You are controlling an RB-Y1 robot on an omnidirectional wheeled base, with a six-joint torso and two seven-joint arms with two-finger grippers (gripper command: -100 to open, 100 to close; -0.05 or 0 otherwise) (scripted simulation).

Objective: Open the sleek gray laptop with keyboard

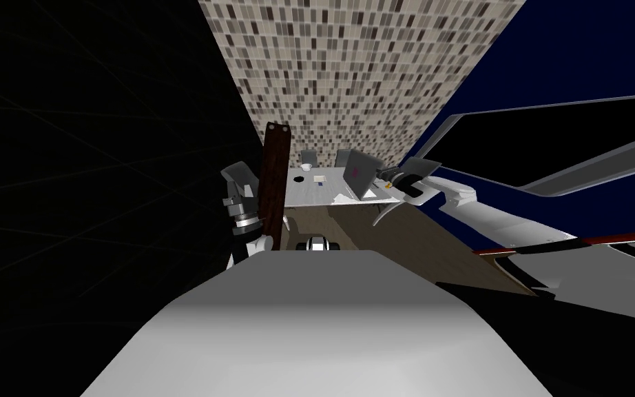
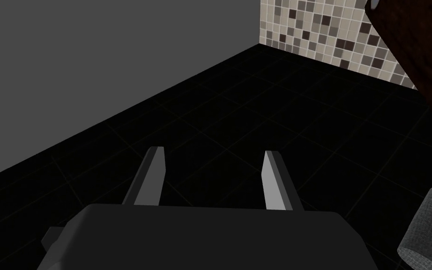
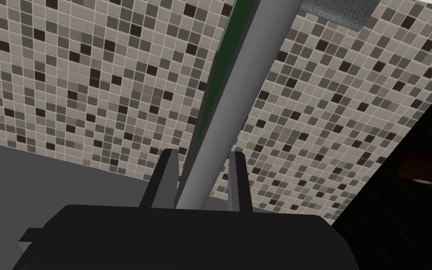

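L hand point(image 2: 213, 151) – floor point(image 2: 257, 117) ahead clear; brown post point(image 1: 275, 182) beside; lid point(image 3: 224, 117) fills R hand point(image 3: 203, 152)

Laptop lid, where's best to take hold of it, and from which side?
Pinch the laptop lid by its thin edge, one finger on each flat face, approaching edge-on along its plane: it is a thin raised panel. The right gripper grips it that way.

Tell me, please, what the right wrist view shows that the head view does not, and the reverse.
Only the right wrist view: how the right gripper grips, fingers pressed on a thin grey lid seen edge-on, green along one face. Only the head view: the white table, an open grey laptop on it, and the left arm. Both: the mosaic wall and the right gripper.
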